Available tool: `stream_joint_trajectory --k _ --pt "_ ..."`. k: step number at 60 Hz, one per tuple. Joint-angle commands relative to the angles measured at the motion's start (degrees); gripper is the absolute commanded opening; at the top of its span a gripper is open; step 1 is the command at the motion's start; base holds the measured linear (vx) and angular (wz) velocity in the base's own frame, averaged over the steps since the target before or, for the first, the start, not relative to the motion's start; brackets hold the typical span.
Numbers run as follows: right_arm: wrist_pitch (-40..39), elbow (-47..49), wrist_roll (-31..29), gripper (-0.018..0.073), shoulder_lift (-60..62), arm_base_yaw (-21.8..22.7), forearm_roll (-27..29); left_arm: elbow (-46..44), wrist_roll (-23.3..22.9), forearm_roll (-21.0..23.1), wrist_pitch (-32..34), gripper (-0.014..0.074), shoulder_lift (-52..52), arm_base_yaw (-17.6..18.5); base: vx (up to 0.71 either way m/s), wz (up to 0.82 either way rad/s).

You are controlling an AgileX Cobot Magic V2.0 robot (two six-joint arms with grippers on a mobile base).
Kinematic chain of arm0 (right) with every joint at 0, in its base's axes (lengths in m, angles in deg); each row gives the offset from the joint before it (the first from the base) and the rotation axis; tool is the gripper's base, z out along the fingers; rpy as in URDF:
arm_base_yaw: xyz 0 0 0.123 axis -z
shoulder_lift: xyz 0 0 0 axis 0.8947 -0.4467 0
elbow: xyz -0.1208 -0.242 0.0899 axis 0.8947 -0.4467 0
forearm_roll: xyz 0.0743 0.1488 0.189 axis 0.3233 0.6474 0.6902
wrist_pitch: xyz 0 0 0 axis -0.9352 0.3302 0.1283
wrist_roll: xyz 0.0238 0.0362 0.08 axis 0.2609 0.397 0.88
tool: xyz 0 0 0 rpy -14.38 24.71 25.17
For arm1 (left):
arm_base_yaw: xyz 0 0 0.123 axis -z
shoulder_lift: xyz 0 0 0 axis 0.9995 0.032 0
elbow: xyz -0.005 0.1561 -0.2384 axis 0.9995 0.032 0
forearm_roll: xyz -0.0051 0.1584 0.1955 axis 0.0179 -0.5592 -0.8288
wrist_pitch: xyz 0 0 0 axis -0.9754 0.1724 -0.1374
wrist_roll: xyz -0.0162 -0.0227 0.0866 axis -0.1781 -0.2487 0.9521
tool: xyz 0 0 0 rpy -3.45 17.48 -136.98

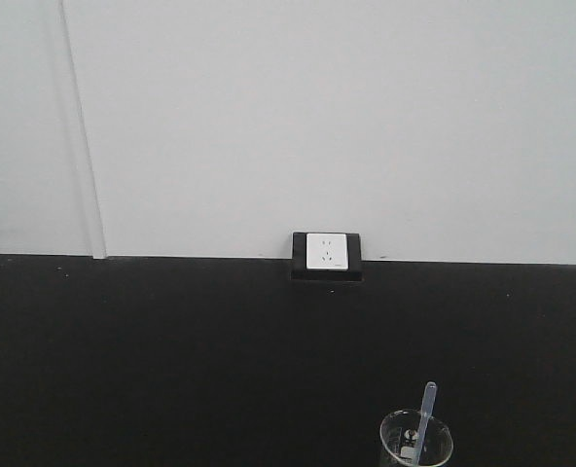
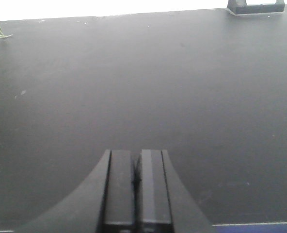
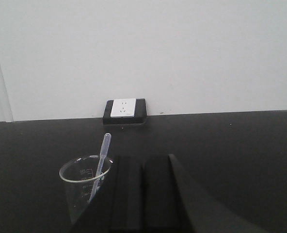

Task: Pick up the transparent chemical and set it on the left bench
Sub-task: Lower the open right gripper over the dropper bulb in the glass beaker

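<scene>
Transparent chemical (image 1: 427, 416) stands on the matte black bench top (image 1: 171, 360), well forward of its back edge. The left gripper (image 2: 136, 165) and right gripper (image 3: 143, 162) both have their jaws pressed together. A white socket in a black frame (image 1: 326, 252) sits at the back edge. A clear glass beaker (image 1: 405, 449), its printed graduations too small to read, holds this thin, translucent bluish-white plastic dropper leaning on the rim.

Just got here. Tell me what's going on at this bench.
Nothing is being held yet. The transparent chemical, a pale bluish dropper, stands leaning in a clear glass beaker on the black bench top, in front of a wall socket. The right gripper is shut and empty, just right of the beaker in its wrist view. The left gripper is also shut and empty, over bare bench.
</scene>
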Motion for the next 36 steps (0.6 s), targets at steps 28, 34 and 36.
stream_joint_trajectory --k 28,34,36 --pt "-4.31 -0.26 -0.17 -0.0008 0.71 0.11 -0.08 0.93 -0.45 0.04 4.49 -0.0003 -1.10 0.10 0.00 0.00" --pt "-4.31 -0.26 -0.17 -0.0008 0.71 0.11 -0.08 0.93 -0.45 0.04 4.49 -0.0003 -1.10 0.10 0.00 0.00" --pt "-4.31 -0.26 -0.17 -0.0008 0.71 0.11 -0.08 0.93 -0.45 0.04 4.49 -0.0003 -1.10 0.10 0.00 0.00"
